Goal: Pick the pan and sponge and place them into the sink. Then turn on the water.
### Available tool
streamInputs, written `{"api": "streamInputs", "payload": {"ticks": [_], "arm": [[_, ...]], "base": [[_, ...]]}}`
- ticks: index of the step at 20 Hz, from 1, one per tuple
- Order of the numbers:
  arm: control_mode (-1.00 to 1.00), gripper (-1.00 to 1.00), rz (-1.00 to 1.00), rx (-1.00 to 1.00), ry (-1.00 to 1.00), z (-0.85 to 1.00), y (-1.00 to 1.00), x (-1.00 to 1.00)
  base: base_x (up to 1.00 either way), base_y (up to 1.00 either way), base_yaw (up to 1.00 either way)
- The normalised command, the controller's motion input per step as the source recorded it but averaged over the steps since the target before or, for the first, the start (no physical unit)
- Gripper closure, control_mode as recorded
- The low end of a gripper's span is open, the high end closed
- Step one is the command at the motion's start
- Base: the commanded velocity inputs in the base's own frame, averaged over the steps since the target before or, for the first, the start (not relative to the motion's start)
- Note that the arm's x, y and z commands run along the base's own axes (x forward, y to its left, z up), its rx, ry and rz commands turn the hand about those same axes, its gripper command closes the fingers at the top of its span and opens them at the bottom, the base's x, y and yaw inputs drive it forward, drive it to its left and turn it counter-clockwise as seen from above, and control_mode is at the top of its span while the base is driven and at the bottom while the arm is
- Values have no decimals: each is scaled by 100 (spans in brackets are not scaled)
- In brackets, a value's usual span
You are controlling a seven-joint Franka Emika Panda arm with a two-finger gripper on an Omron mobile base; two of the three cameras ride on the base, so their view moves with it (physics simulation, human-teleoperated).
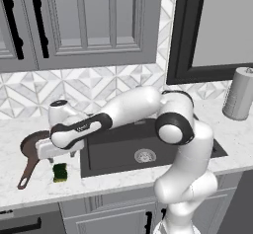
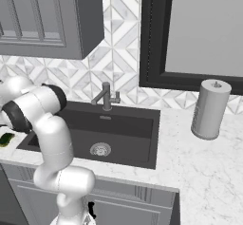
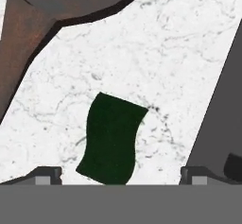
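Two dark finger tips of the spread gripper hover empty above the small green rectangular sponge, which lies on the white marble counter between the dark-grey rectangular sink and the round dark-brown frying pan.

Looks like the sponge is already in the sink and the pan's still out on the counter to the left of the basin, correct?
Not quite. The sponge is not in the sink; the left base view shows it on the counter, left of the basin and beside the pan. The pan is on the counter left of the basin, as you said.
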Motion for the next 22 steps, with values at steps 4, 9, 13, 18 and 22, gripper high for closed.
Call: {"api": "streamInputs", "payload": {"ticks": [4, 9, 13, 18, 22], "arm": [[-100, -100, 0, 0, 2, -37, 3, 0], [-100, -100, 0, 0, 2, -39, 3, 0], [-100, -100, 0, 0, 0, -38, 10, 0], [-100, -100, 0, 0, 0, -36, 14, 0], [-100, -100, 0, 0, 0, -34, 11, 0]], "base": [[0, 0, 0], [0, 0, 0], [0, 0, 0], [0, 0, 0], [0, 0, 0]]}}
